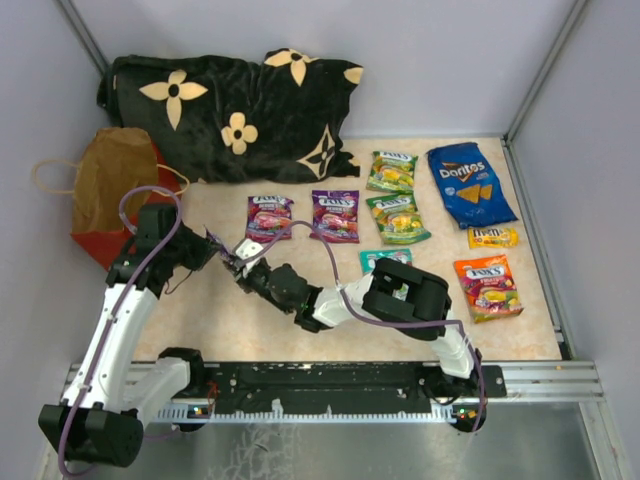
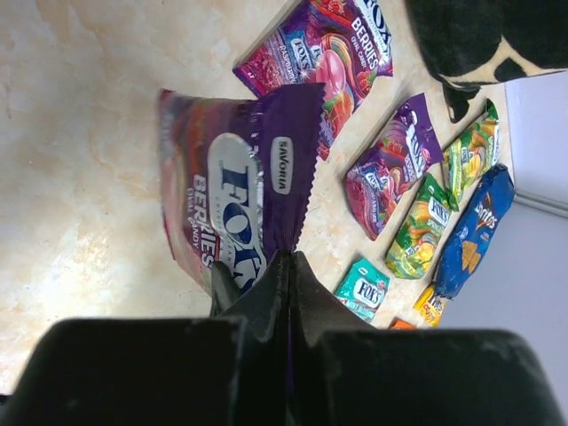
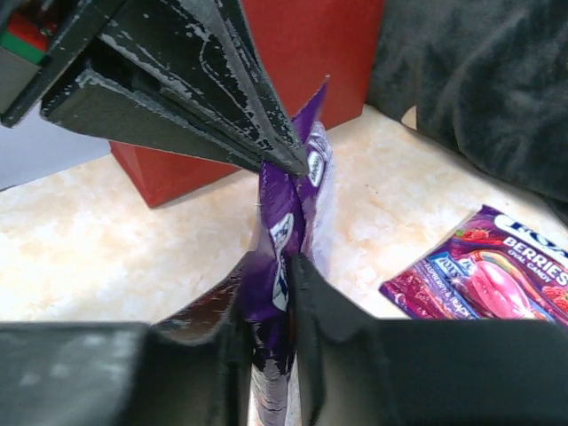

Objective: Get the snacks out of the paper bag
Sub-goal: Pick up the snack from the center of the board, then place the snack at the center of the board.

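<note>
A purple Fox's berries candy pouch hangs above the table between both grippers. My left gripper is shut on the pouch's serrated edge. My right gripper is shut on its other end, with the left fingers just above. In the top view the two grippers meet right of the red paper bag, which stands upright at the left with its brown inside showing. The bag's contents are hidden.
Laid out on the table: two purple pouches, two green pouches, a blue Doritos bag, a yellow M&M's packet, a teal pouch, an orange pouch. A black flowered pillow lies at the back.
</note>
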### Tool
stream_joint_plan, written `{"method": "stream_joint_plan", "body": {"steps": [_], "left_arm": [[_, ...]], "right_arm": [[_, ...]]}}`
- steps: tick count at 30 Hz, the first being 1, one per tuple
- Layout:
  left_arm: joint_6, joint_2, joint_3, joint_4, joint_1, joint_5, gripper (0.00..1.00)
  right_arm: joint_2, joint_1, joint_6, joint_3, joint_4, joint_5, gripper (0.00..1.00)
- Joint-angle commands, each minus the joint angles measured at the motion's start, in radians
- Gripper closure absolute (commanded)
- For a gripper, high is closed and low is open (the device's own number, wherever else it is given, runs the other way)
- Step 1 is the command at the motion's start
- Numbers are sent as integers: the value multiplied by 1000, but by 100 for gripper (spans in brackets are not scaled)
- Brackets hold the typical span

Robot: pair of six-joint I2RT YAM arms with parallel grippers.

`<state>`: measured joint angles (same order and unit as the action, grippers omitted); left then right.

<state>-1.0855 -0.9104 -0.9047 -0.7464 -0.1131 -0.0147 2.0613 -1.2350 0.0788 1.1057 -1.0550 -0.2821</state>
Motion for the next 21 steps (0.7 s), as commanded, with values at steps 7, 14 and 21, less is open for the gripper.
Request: {"method": "stream_joint_plan", "body": {"steps": [7,14,21], "left_arm": [[4,-37,-65,87,3,-43,0],[132,-82,-140,195,3,-50,0],[433,-19,-21,615,3,-238,0]], "right_arm": [[-139,17,-44,-77,26,-63,100],[-414,95,-139,-268,220,167,100],[-713,249,-278,-378,599,560,100]]}}
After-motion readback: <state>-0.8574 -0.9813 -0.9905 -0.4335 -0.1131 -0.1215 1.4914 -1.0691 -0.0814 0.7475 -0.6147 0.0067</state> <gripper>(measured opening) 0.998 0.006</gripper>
